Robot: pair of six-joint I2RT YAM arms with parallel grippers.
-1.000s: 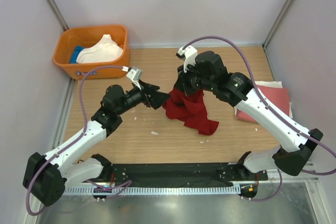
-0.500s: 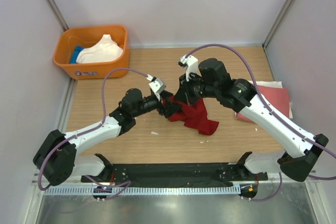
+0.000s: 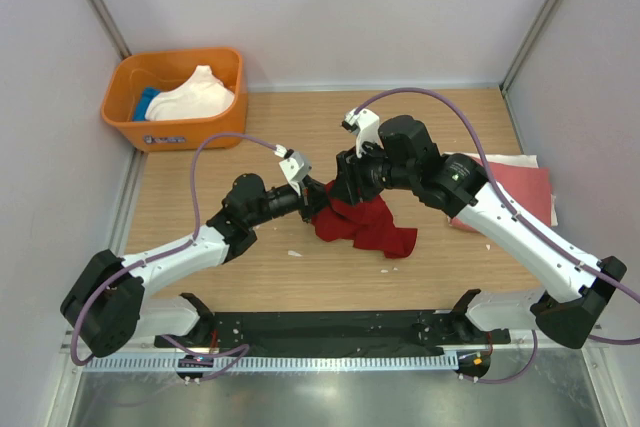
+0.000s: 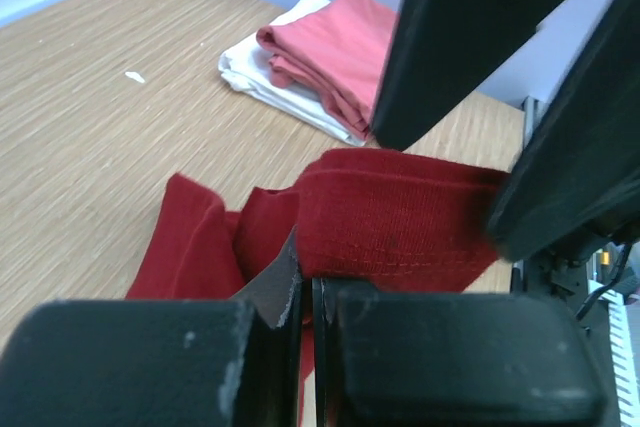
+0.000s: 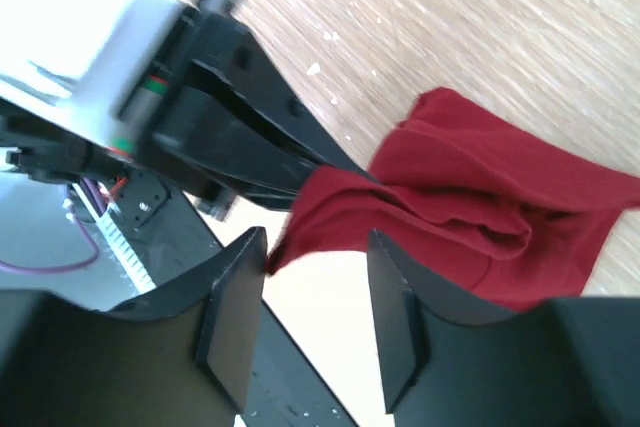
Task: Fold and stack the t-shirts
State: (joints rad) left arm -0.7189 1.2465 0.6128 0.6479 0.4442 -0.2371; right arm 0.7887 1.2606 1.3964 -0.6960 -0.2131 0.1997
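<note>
A dark red t-shirt (image 3: 365,222) lies crumpled mid-table, one hemmed edge lifted. My left gripper (image 3: 320,197) is shut on that hem; in the left wrist view the jaws (image 4: 308,282) pinch the red cloth (image 4: 400,217). My right gripper (image 3: 343,187) hovers right beside it, open. In the right wrist view its gripper (image 5: 315,247) stands apart just short of the cloth's edge (image 5: 470,207), gripping nothing. A folded salmon-pink t-shirt (image 3: 520,192) rests on a white one (image 4: 270,82) at the right.
An orange tub (image 3: 170,132) at the back left holds a white t-shirt (image 3: 195,97) and a blue one (image 3: 147,102). Both arms crowd together over the table's middle. Walls close in left, right and behind. A black rail (image 3: 330,327) runs along the near edge.
My left gripper moved in and closed on the red shirt's hem. My right gripper opened and let the cloth go, and the shirt sagged lower onto the table.
</note>
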